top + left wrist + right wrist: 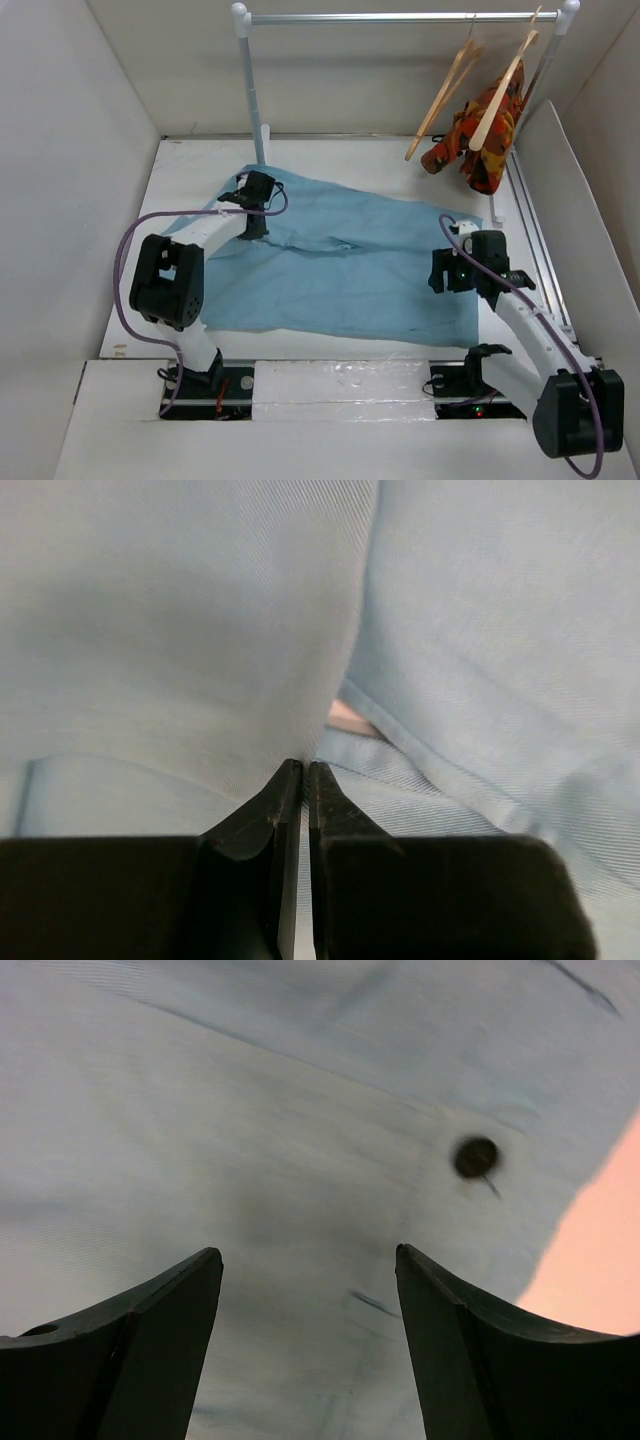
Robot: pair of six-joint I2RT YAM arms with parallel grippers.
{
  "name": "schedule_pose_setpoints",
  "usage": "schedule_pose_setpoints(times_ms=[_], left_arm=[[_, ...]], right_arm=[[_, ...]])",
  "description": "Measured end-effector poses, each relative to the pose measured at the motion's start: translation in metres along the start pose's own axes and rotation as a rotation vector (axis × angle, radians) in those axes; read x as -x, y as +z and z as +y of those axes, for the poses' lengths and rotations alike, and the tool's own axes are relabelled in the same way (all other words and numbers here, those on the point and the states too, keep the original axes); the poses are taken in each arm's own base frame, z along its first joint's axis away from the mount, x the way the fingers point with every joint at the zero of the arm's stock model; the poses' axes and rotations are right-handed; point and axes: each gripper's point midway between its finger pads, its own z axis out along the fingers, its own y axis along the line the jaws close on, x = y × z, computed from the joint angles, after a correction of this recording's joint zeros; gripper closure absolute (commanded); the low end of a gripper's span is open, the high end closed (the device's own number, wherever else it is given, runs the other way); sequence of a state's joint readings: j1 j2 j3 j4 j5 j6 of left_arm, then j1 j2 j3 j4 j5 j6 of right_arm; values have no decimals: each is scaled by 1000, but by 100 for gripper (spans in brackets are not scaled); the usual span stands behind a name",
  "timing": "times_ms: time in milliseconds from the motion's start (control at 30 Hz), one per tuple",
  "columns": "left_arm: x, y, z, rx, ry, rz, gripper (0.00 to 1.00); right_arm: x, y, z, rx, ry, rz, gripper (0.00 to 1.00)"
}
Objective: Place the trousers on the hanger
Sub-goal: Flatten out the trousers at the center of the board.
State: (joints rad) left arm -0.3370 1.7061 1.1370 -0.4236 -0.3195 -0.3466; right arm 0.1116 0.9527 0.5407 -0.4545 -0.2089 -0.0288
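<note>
Trousers corner beneath left hand

My top camera sits above and behind my bases, looking down across the whole table toward the rail. Each wrist camera looks along its own gripper, close to the cloth: left gripper, right gripper. All three views share the trousers, seen whole only from above.
</note>
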Motion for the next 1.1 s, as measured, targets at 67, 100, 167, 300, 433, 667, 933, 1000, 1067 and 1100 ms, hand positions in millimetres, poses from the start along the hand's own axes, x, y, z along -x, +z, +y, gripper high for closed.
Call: schedule_pose_setpoints(times_ms=[67,100,167,300,433,667,933,1000,1067,1100], left_arm=[[18,-13,4,9,-26,-41,100],[31,-20,7,19,-43,-74,100],[62,-36,15,48,-85,-150,100],[137,-65,52,90,-227,-289,100],[226,-73,124,199,-422,-425,100],[302,13,205,322,-578,-455,12],[154,71,147,208,-458,-89,16],[130,44,111,127,-414,-85,17],[121,9,76,13,-388,-128,19],[120,-10,58,-58,-379,-165,19]], right_arm=[[-10,-3,-22,-68,81,15,24],[-15,-5,-31,-92,116,20,24],[-20,-10,-47,-137,181,19,24],[-20,-16,-65,-165,270,-2,25],[-27,-10,-64,-136,287,60,24],[-40,-2,-70,-137,314,164,20],[-42,0,-86,-210,365,195,17],[-43,4,-94,-240,394,216,18],[-39,9,-104,-263,420,216,42],[-35,12,-109,-268,430,206,61]])
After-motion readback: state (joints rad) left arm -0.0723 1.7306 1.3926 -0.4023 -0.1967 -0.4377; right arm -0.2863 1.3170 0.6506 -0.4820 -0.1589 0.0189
